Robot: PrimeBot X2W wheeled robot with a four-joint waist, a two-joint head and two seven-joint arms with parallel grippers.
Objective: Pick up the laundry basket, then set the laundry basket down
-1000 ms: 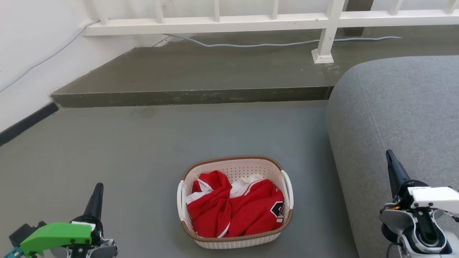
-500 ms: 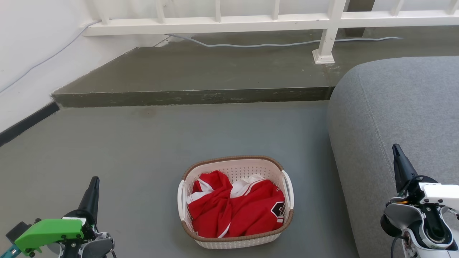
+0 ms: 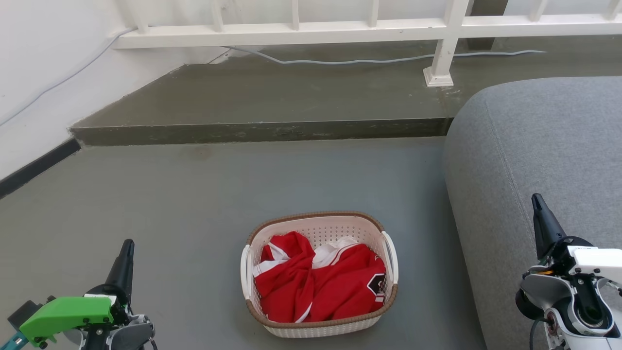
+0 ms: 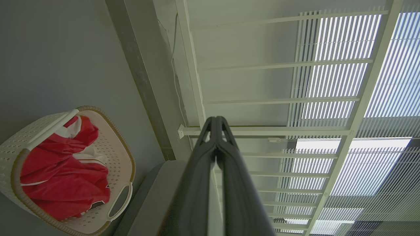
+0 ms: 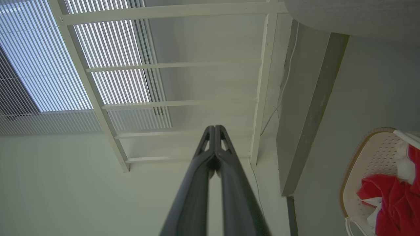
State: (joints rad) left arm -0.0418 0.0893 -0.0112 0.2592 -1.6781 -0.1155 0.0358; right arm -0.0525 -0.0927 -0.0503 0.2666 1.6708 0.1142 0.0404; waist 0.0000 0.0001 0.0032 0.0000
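Left gripper (image 3: 128, 245) (image 4: 216, 120): 2 dark fingers pressed together tip to tip, holding nothing, touching nothing, hanging above the floor (image 3: 194, 204) at 9 o'clock of the basket, well apart from it

Right gripper (image 3: 536, 200) (image 5: 215, 128): same, fingers closed on each other, empty, at 3 o'clock of the basket, in front of the grey sofa (image 3: 534, 136); contact with the sofa can't be judged

Green cover (image 3: 68, 311) on the left wrist, no text on it

Writing: only a black patch with white marking (image 3: 378, 284) on the red garment (image 3: 316, 284), too small to read

Laundry basket (image 3: 316, 226) (image 4: 18, 141) (image 5: 370, 154): sits upright on the floor at 6 o'clock in the head view, between the 2 grippers, sofa just beside it at 3 o'clock. Oval, cream-white perforated walls, brown woven-look rim, 1 white handle on each side. Red-and-white garment crumpled inside, below rim level

Raised step (image 3: 262, 130) at 12 o'clock of the basket, white railing (image 3: 291, 34) beyond it, grey cable (image 3: 340, 61) running along the step under the railing
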